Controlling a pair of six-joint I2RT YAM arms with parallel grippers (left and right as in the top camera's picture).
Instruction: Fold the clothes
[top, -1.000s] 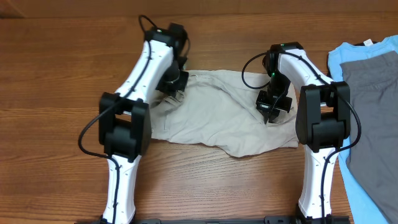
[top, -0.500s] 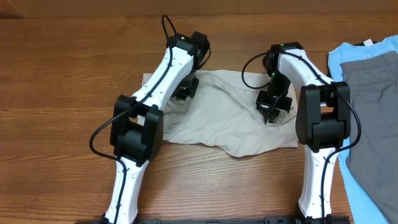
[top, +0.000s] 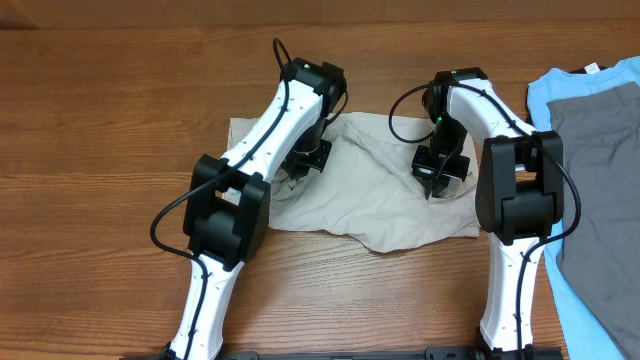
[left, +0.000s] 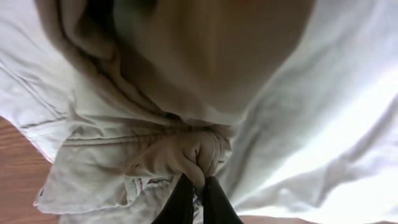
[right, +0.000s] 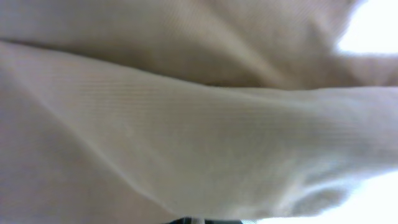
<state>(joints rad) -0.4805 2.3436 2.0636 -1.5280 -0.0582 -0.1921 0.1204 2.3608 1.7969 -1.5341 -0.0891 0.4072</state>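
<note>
**Overhead.** The left claw (top: 306, 160) has moved toward the right claw (top: 441, 170) over the last second. It has dragged a bunch of the khaki shorts (top: 380, 205) with it, so cloth that lay flat on its outer side is now ridged up and drawn inward. I judge this to be the first fold in progress, one leg being carried over the other. It is not finished, as a flat corner of the shorts remains on the wooden table (top: 100, 150) behind the left claw. The right claw has not shifted and rests on the far side of the shorts. Beyond it lie a grey garment (top: 600, 150) and a light blue T-shirt (top: 545, 95), both untouched. Its own arm leaves its jaws in view.

**Left wrist.** The left claw (left: 196, 186) is pinched tight on a gathered knot of the shorts (left: 298, 93), with the dark fingers (left: 181, 202) nearly meeting. Above the claw hangs a shadowed fold and a stitched seam. Bare table (left: 12, 149) shows off to one side.

**Right wrist.** The shorts (right: 186, 124) fill the view, blurred and pressed close. Only a dark sliver of the right claw (right: 211, 221) shows at the bottom edge. I cannot tell whether it grips the cloth or merely sits on it.
</note>
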